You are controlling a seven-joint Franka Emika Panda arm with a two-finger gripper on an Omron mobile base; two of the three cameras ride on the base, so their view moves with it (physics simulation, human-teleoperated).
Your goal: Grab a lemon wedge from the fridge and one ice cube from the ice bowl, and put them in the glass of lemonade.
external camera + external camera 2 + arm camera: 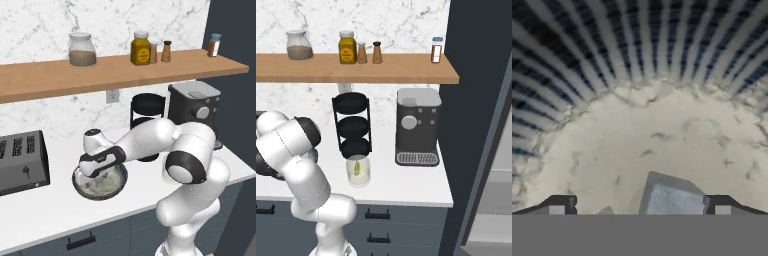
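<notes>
Fingers (pixel 639 205) spread astride ice cube (pixel 669 197); right base: lemon wedge (pixel 357 167) in glass.

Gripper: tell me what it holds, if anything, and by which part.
Nothing is held. The gripper is open, low inside the ice bowl, its fingertips on either side of an ice cube but not closed on it.

My arm's folded fwd and down to the left, elbow bent, wrist pitched steeply so the hand points straight down. Gripper (pixel 639 205) jaws spread wide, both fingertips (pixel 558 205) low, nothing clamped btwn them that I can see.
</notes>
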